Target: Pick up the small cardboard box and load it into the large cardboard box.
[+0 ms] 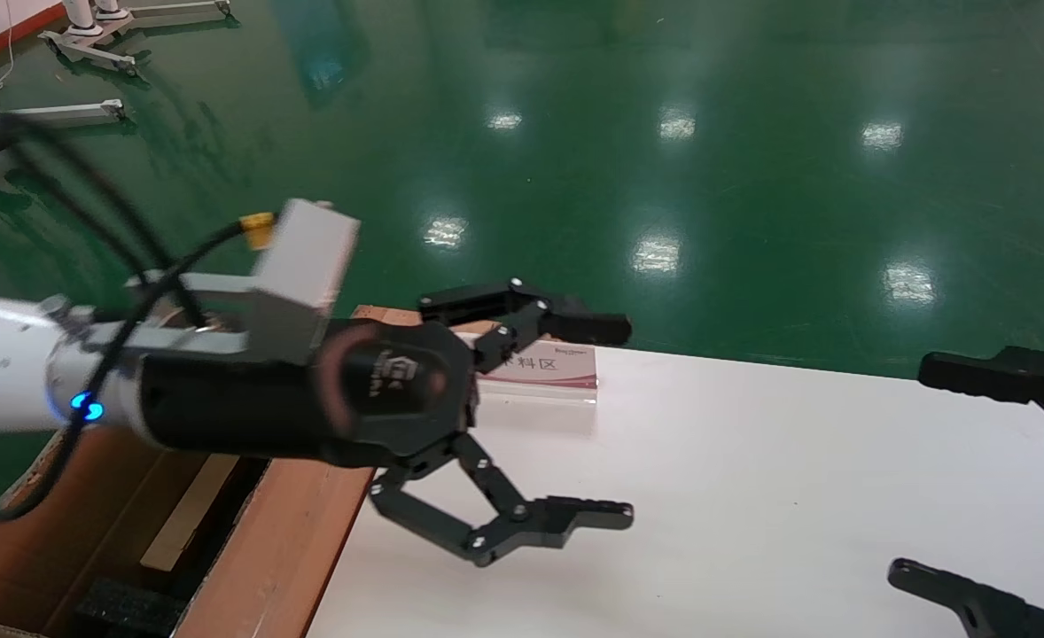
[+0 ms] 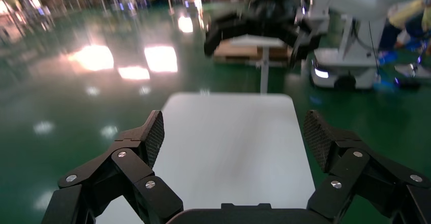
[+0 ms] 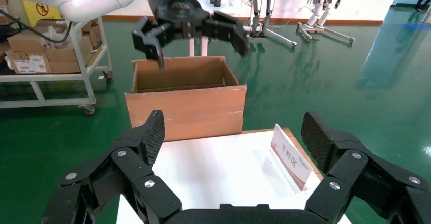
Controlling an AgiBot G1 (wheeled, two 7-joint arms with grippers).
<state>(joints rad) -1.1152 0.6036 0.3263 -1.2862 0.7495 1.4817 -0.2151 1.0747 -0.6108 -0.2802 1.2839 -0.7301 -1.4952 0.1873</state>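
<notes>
The small cardboard box is not in any view. The large cardboard box [image 1: 296, 532] stands against the white table's left end, flaps up, with black foam [image 1: 123, 610] inside. It also shows in the right wrist view [image 3: 185, 109]. My left gripper [image 1: 624, 421] is open and empty, held above the table's left part just beside the large box. In its own view [image 2: 234, 127] only bare table lies between the jaws. In the right wrist view the left gripper [image 3: 198, 46] hangs above the box. My right gripper [image 1: 912, 470] is open and empty over the table's right end; its own view shows it too [image 3: 232, 125].
A white table [image 1: 752, 496] fills the front. A small acrylic sign [image 1: 544, 368] with red trim stands at its far left edge, near the upper finger of my left gripper. Green floor lies beyond. A trolley with boxes [image 3: 48, 61] stands to the left of the large box.
</notes>
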